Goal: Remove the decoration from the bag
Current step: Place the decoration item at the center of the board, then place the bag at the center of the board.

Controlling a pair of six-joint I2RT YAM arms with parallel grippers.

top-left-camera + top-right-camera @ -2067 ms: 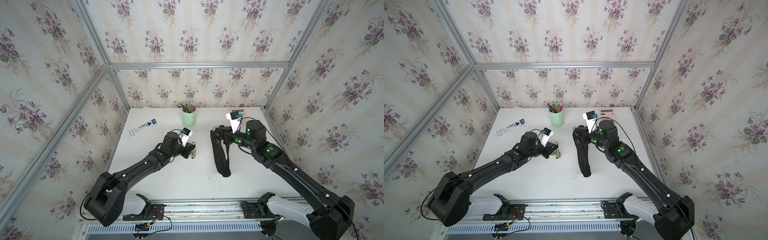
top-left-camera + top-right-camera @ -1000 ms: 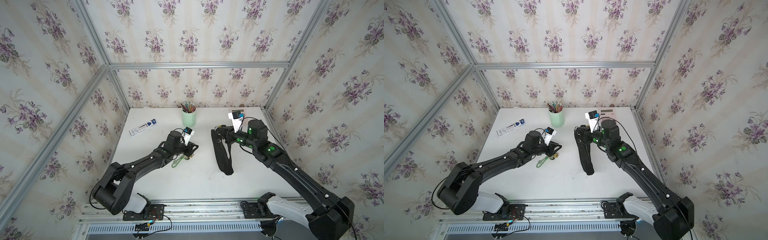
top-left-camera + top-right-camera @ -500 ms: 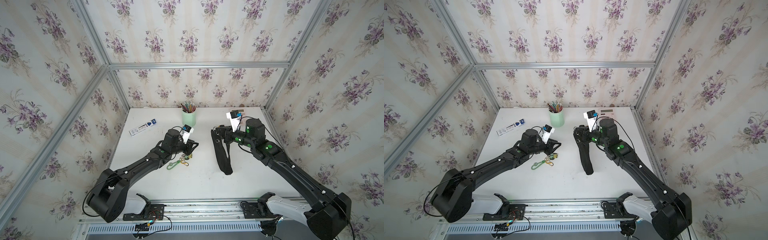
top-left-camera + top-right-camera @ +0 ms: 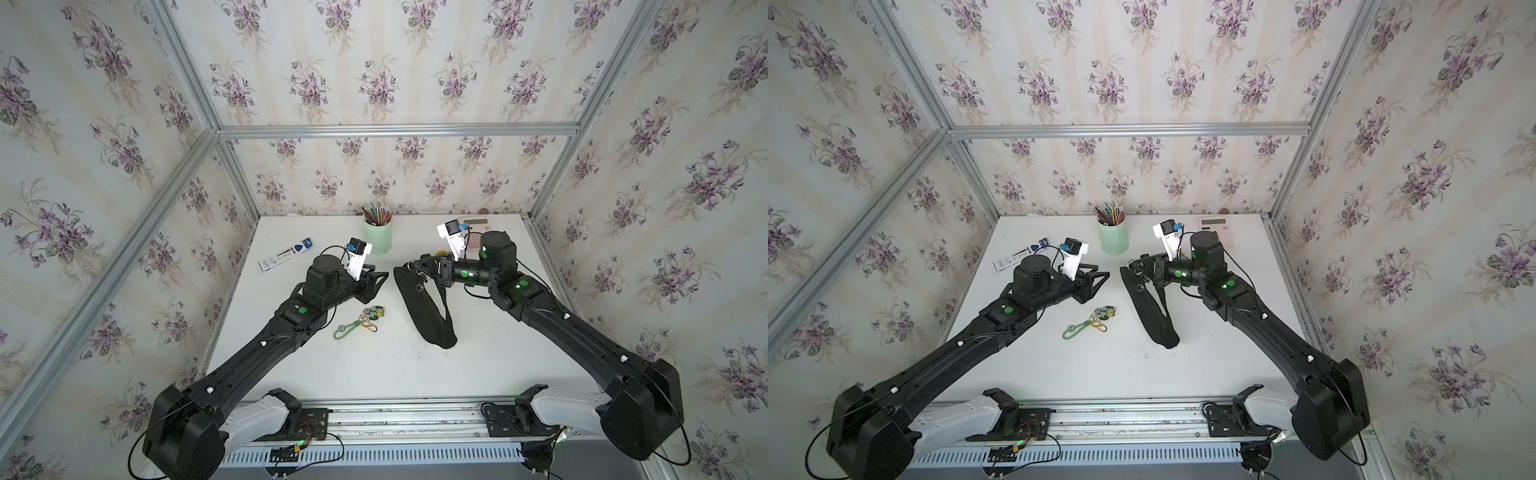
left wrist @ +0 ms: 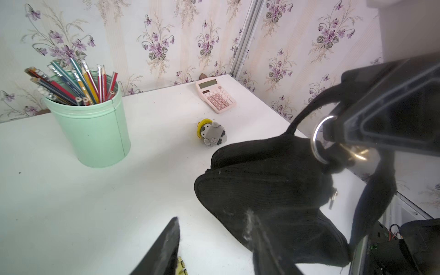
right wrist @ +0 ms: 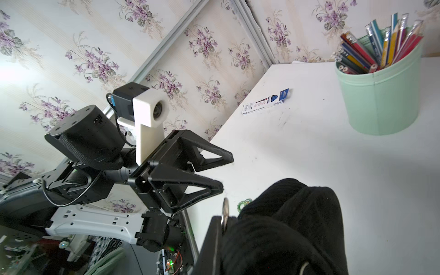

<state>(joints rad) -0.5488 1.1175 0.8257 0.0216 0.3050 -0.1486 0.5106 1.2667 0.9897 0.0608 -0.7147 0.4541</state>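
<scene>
Now our left gripper [image 4: 382, 277], the nearer one, jaws parted and empty, hovers just beyond the green braided-cord keychain decoration [image 4: 360, 322], which lies loose on the white table [image 4: 374, 370], charm end toward the black crescent-shaped fabric bag [image 4: 428, 316]; our right gripper [image 4: 415, 264] pinches the bag's ring end.
</scene>
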